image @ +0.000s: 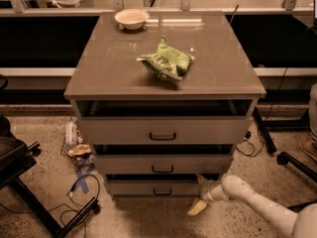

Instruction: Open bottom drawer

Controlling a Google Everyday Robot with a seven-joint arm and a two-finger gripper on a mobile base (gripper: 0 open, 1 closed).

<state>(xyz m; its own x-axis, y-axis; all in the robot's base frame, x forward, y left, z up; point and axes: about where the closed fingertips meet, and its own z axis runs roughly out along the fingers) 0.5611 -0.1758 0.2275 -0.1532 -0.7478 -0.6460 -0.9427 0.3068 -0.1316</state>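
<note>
The bottom drawer (pixel 148 188) is the lowest and slimmest of three grey-beige fronts on the cabinet. It has a small black bar handle (pixel 162 192) at its centre and stands out a little, with a dark gap above it. My gripper (pixel 199 195), on a white arm coming in from the lower right, sits at the right end of this drawer front near the floor. Its fingers (pixel 196 208) are spread apart, one up and one down, and hold nothing.
The middle drawer (pixel 162 163) and top drawer (pixel 163 130) also stand slightly out. A green bag (pixel 166 61) and a white bowl (pixel 132 18) lie on the cabinet top. Bottles and cables (pixel 77 150) lie on the floor to the left, and a chair base (pixel 292 157) stands to the right.
</note>
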